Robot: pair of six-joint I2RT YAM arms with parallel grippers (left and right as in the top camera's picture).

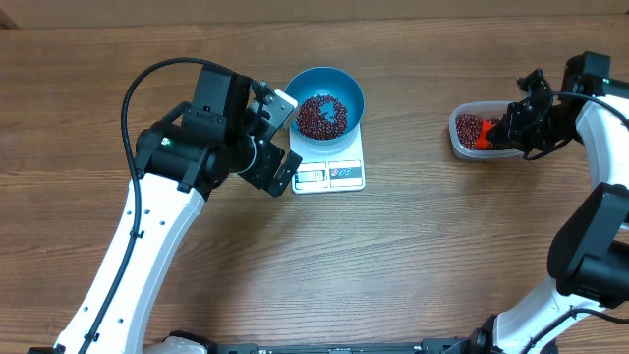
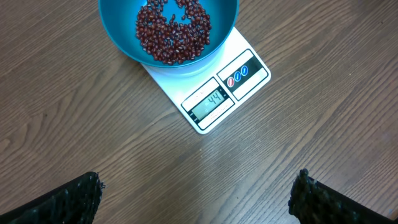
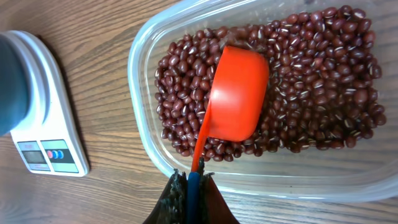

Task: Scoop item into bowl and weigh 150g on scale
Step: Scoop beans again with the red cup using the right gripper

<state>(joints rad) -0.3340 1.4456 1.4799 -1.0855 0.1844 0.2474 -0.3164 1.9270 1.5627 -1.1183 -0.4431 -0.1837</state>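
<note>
The right gripper (image 3: 189, 186), clamped on the orange scoop (image 3: 239, 93) amid the tub (image 3: 140, 74) of beans (image 3: 323, 74), has the bowl (image 1: 339, 84) on the scale (image 1: 329, 175) well to its left, near the empty, wide-open left gripper (image 2: 199, 199).

Brown wood-grain table (image 1: 413, 256), grain running side to side in overhead view, pretty uniform surface. Only two things sitting straight on the wood:
- small white scale (image 1: 329, 175), flat, a bit left of centre toward far side, button/display strip on its near edge, display reads 44 in left wrist view
- clear rounded-rectangular plastic tub (image 3: 142, 118), off to the right, well apart from scale, also flat on the wood
</note>
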